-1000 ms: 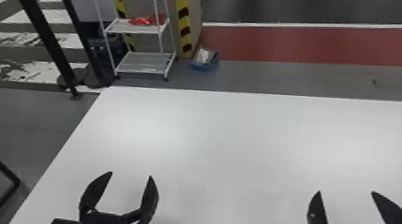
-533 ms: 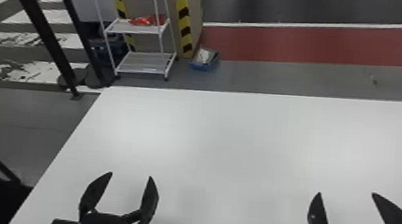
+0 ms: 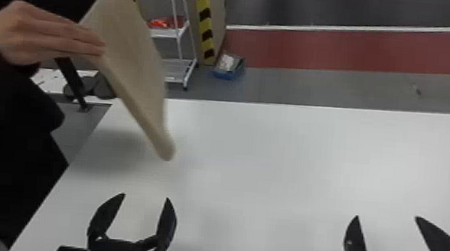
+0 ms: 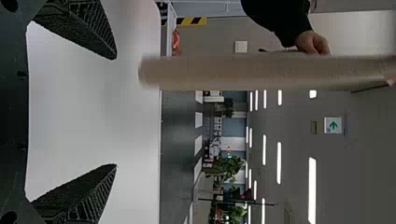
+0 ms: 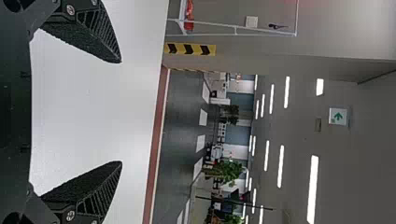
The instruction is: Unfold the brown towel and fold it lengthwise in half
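In the head view, my left gripper [image 3: 145,201] stands open near the table's front left, and my right gripper [image 3: 385,220] is open at the front right. A person's hands hold the folded light-brown towel [image 3: 130,54] on a slant above the table's left part, beyond my left gripper. The left wrist view has the towel [image 4: 224,72] past the open fingers of the left gripper [image 4: 116,112], apart from them. Nothing is between the fingertips of the right gripper [image 5: 122,112] in the right wrist view.
The white table [image 3: 290,159] stretches under both grippers. The person's dark sleeve and body stand at its left edge. Behind it on the floor are a white shelf rack [image 3: 180,73] and a small blue box [image 3: 228,68].
The person has come in from the left, bringing the towel over the table's left part. Both of my grippers have stayed where they were, open.
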Robot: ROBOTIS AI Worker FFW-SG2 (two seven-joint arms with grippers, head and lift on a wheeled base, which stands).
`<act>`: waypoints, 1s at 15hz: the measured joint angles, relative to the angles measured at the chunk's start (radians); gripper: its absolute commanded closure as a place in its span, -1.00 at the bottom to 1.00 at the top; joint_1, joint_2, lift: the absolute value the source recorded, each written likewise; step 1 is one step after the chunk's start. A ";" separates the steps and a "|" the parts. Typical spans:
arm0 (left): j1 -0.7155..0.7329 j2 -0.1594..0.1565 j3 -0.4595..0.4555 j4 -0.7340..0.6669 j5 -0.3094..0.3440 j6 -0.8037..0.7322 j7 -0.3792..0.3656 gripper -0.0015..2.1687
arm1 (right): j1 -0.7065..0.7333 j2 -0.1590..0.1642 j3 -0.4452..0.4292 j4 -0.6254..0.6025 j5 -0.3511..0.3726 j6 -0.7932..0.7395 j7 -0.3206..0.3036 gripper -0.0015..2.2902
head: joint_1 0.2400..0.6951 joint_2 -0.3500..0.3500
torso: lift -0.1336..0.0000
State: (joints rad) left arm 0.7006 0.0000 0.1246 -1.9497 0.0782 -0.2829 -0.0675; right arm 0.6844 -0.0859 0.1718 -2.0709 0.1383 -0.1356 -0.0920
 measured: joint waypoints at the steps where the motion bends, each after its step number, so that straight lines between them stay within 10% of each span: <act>1: 0.000 0.000 0.000 0.000 0.000 0.000 0.000 -0.96 | 0.000 0.000 0.000 0.001 0.000 0.000 0.000 -0.90 | 1.00 0.57 | -0.80; 15: 0.004 0.000 0.000 -0.005 -0.003 0.000 0.000 -0.96 | 0.000 0.000 -0.002 0.003 0.000 0.000 0.000 -0.90 | 1.00 0.57 | -0.80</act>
State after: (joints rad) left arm 0.7048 0.0000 0.1243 -1.9545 0.0755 -0.2829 -0.0675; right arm 0.6841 -0.0859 0.1702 -2.0683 0.1380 -0.1360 -0.0920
